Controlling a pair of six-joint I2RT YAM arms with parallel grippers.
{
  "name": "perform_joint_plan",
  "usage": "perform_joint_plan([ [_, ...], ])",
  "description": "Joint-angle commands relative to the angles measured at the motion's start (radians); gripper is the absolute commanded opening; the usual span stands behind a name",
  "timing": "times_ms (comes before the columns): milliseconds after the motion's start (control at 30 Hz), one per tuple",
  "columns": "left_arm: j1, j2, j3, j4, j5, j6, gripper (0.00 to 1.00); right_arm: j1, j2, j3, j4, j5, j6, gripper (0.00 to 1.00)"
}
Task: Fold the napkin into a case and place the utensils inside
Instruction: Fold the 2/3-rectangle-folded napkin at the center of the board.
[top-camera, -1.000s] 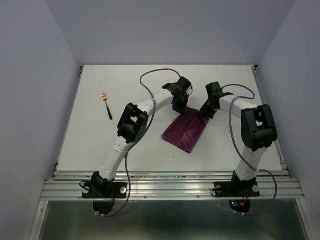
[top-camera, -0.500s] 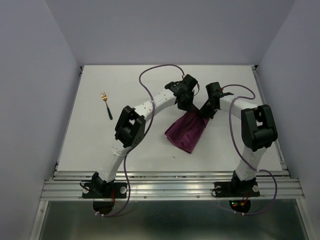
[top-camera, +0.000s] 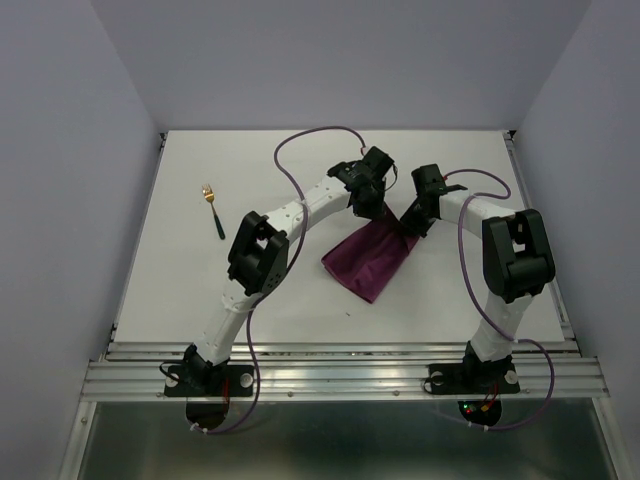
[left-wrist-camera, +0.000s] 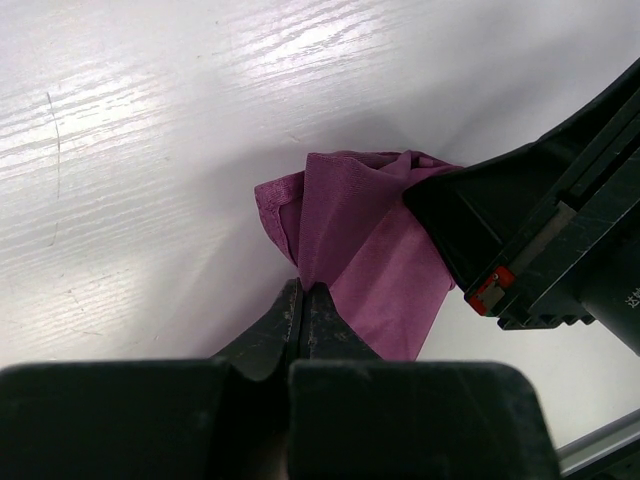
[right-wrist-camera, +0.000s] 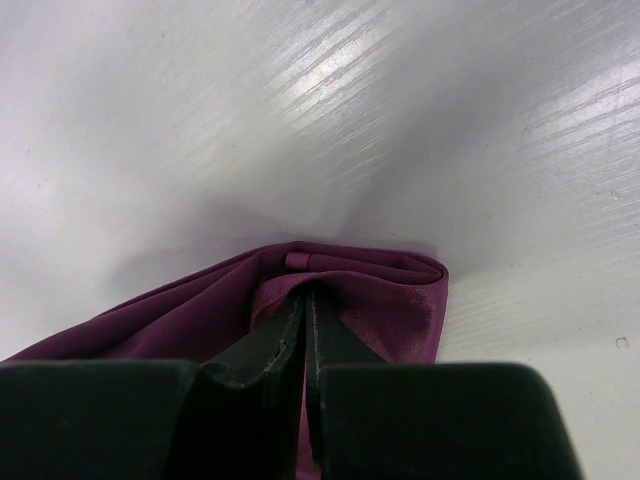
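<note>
The plum-purple napkin (top-camera: 366, 257) is folded into layers and hangs down to the table from its far end, which both grippers hold. My left gripper (top-camera: 366, 212) is shut on its far left corner (left-wrist-camera: 330, 215). My right gripper (top-camera: 412, 226) is shut on the far right corner (right-wrist-camera: 380, 300). The two grippers stand close together, and the right one's black body shows at the right of the left wrist view. One utensil, a fork (top-camera: 212, 208) with a gold head and black handle, lies far off to the left. The knife is out of view.
The white table (top-camera: 300, 290) ends at a metal rail along the near edge, with the arm bases there. Purple cables loop over the far half of the table. Pale walls close in the left, right and back.
The left gripper has carried its corner of the napkin upward. The right gripper has stayed in place.
</note>
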Motion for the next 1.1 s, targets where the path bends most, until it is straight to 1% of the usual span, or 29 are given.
perform_joint_plan([
  [0, -0.008, -0.061, 0.009, 0.003, -0.016, 0.001, 0.0, 0.001, 0.055, -0.012, -0.068, 0.025, 0.001, 0.07],
  [200, -0.017, -0.062, 0.027, 0.004, 0.001, -0.007, 0.0, 0.001, 0.065, -0.005, -0.068, 0.02, 0.004, 0.07],
  [467, -0.031, -0.059, 0.018, 0.055, 0.085, -0.055, 0.0, 0.001, 0.076, 0.001, -0.068, 0.017, 0.01, 0.07],
  [567, -0.035, -0.059, -0.003, 0.095, 0.125, -0.087, 0.0, 0.001, 0.082, 0.004, -0.068, 0.011, 0.012, 0.07],
  [767, -0.045, -0.056, -0.037, 0.144, 0.139, -0.144, 0.0, 0.001, 0.082, 0.003, -0.066, 0.008, 0.013, 0.07],
  [1067, -0.048, -0.038, -0.129, 0.245, 0.202, -0.209, 0.0, 0.001, 0.075, -0.006, -0.063, 0.002, 0.016, 0.07],
])
